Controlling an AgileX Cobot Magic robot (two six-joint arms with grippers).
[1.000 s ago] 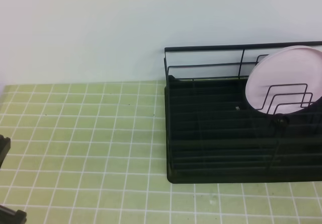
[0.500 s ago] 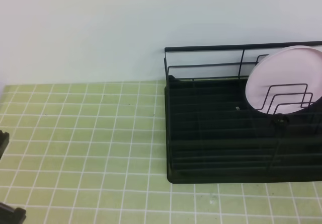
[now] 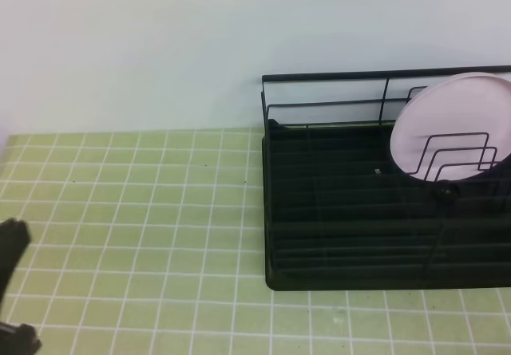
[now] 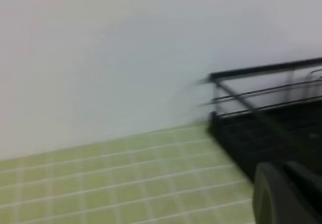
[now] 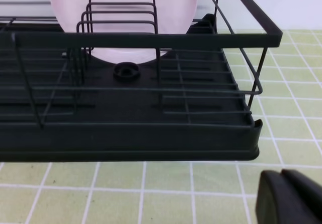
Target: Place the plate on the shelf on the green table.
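Observation:
The pale pink plate point(image 3: 451, 128) stands upright in the looped dividers at the right end of the black wire shelf point(image 3: 351, 219), which rests on the green table point(image 3: 144, 211). From the right wrist, the plate point(image 5: 123, 27) shows behind the dividers, beyond the shelf's front rim point(image 5: 141, 40). My right gripper point(image 5: 283, 181) is shut and empty, low over the tiles in front of the shelf's corner. My left gripper point(image 4: 288, 183) is shut and holds nothing, left of the shelf point(image 4: 266, 118). In the high view only dark parts of the left arm point(image 3: 11, 247) show at the left edge.
A plain white wall point(image 3: 160, 44) runs behind the table and the shelf. Tiled surface stretches left of the shelf and along its front. The shelf's right end runs out of the high view.
The dark part of the left arm at the left edge has shifted and shows larger now. The plate and shelf have not moved.

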